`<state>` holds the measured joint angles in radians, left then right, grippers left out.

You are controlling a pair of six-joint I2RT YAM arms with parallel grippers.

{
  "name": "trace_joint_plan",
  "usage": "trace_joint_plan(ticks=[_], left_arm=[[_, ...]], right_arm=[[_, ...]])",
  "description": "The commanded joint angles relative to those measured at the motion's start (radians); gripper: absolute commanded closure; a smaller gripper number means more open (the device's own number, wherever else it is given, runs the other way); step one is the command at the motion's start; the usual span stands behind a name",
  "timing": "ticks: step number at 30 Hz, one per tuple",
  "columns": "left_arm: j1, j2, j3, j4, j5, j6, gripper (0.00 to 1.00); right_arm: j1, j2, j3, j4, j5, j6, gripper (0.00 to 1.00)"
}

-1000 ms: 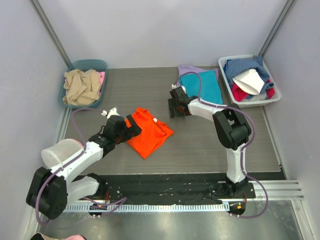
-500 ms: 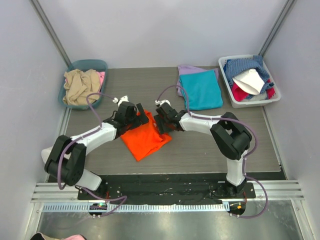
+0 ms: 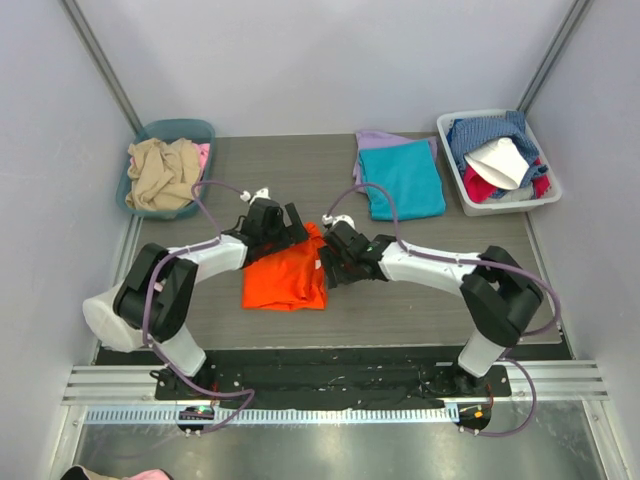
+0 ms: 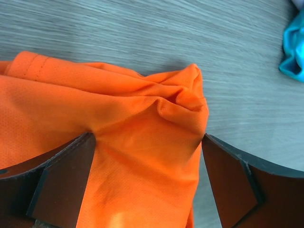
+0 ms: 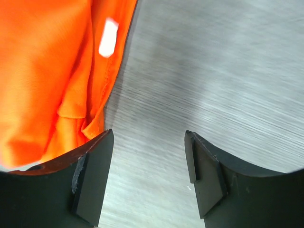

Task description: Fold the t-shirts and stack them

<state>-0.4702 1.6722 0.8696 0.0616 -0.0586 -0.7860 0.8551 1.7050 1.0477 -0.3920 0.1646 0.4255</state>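
Observation:
The bright orange t-shirt (image 3: pixel 285 282) lies folded in a rough rectangle on the table's middle. My left gripper (image 3: pixel 293 231) is open at its far edge. In the left wrist view the left gripper (image 4: pixel 148 142) has its jaws spread wide on either side of a bunched fold of the orange shirt (image 4: pixel 118 123). My right gripper (image 3: pixel 328 262) is open at the shirt's right edge. In the right wrist view the right gripper (image 5: pixel 148 137) is over bare table, its left finger beside the orange shirt's hem (image 5: pixel 52 71). The teal shirt (image 3: pixel 405 178) lies folded on the lavender one (image 3: pixel 372 140) at the back right.
A teal bin (image 3: pixel 190 128) with beige and pink clothes stands at the back left. A white bin (image 3: pixel 452 150) with blue, red and white clothes stands at the back right. A corner of the teal shirt (image 4: pixel 294 52) shows in the left wrist view.
Both grippers moved in to the orange shirt from either side. The shirt shifted slightly to the left and turned from a tilted diamond into a squarer rectangle.

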Motion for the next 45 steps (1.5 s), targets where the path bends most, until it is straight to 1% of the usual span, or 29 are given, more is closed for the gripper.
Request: trace_joint_plan(ticks=[1, 4, 5, 8, 11, 15, 19, 21, 22, 25, 29, 30, 32, 33, 34, 35, 36, 37, 39, 41, 43, 44, 45], left_arm=[[-0.002, -0.083, 0.058, -0.006, 0.077, 0.016, 0.00], [-0.002, -0.156, 0.095, -0.063, 0.097, 0.043, 0.00], [-0.002, -0.173, 0.100, -0.097, 0.095, 0.053, 0.00], [-0.004, -0.258, 0.088, -0.169, 0.088, 0.070, 0.00], [-0.002, -0.350, 0.028, -0.193, 0.082, 0.061, 0.00], [-0.004, -0.474, -0.107, -0.198, 0.066, 0.025, 0.00], [-0.005, -0.560, -0.188, -0.220, 0.036, -0.010, 0.00], [-0.011, -0.609, -0.234, -0.233, 0.026, -0.045, 0.00], [-0.015, -0.627, -0.250, -0.235, 0.019, -0.058, 0.00], [-0.034, -0.695, -0.303, -0.258, -0.013, -0.105, 0.00], [-0.067, -0.788, -0.359, -0.307, -0.052, -0.162, 0.00], [-0.082, -0.827, -0.374, -0.321, -0.059, -0.173, 0.00], [-0.100, -0.871, -0.389, -0.360, -0.083, -0.202, 0.00], [-0.105, -0.915, -0.403, -0.373, -0.089, -0.211, 0.00], [-0.113, -0.936, -0.411, -0.384, -0.090, -0.223, 0.00], [-0.119, -0.954, -0.422, -0.403, -0.095, -0.231, 0.00], [-0.123, -0.971, -0.426, -0.413, -0.098, -0.236, 0.00], [-0.127, -0.995, -0.429, -0.424, -0.099, -0.243, 0.00], [-0.133, -1.013, -0.440, -0.450, -0.104, -0.248, 0.00], [-0.134, -1.020, -0.445, -0.460, -0.107, -0.249, 0.00], [-0.134, -1.017, -0.442, -0.460, -0.107, -0.249, 0.00], [-0.134, -1.005, -0.436, -0.450, -0.107, -0.242, 0.00], [-0.134, -0.990, -0.429, -0.438, -0.100, -0.233, 0.00]], right_arm=[[-0.027, -0.163, 0.026, -0.036, 0.122, 0.007, 0.30], [-0.068, -0.215, 0.017, -0.047, 0.179, 0.012, 0.29], [-0.099, -0.225, 0.012, -0.048, 0.188, 0.018, 0.29], [-0.151, -0.260, -0.014, -0.047, 0.174, 0.016, 0.29], [-0.166, -0.283, -0.040, -0.041, 0.187, -0.010, 0.28], [-0.197, -0.289, -0.058, -0.041, 0.176, -0.028, 0.28], [-0.214, -0.300, -0.063, -0.028, 0.144, -0.039, 0.28], [-0.218, -0.297, -0.055, -0.009, 0.096, -0.071, 0.28], [-0.218, -0.294, -0.049, 0.001, 0.084, -0.114, 0.28], [-0.223, -0.242, 0.007, 0.018, 0.018, -0.183, 0.25], [-0.232, -0.108, 0.136, 0.015, 0.007, -0.199, 0.25], [-0.234, -0.037, 0.193, 0.015, -0.011, -0.199, 0.25], [-0.234, 0.042, 0.256, 0.013, -0.037, -0.199, 0.25], [-0.234, 0.079, 0.323, 0.007, -0.059, -0.199, 0.25], [-0.235, 0.158, 0.360, -0.001, -0.066, -0.197, 0.26], [-0.235, 0.194, 0.395, -0.010, -0.073, -0.195, 0.26], [-0.234, 0.227, 0.466, -0.028, -0.074, -0.194, 0.27], [-0.235, 0.293, 0.497, -0.034, -0.077, -0.192, 0.27], [-0.234, 0.338, 0.567, -0.057, -0.080, -0.192, 0.28], [-0.234, 0.358, 0.586, -0.061, -0.068, -0.189, 0.29], [-0.234, 0.344, 0.574, -0.068, -0.025, -0.168, 0.29], [-0.237, 0.311, 0.560, -0.068, 0.040, -0.165, 0.29], [-0.238, 0.292, 0.526, -0.070, 0.068, -0.157, 0.28]])
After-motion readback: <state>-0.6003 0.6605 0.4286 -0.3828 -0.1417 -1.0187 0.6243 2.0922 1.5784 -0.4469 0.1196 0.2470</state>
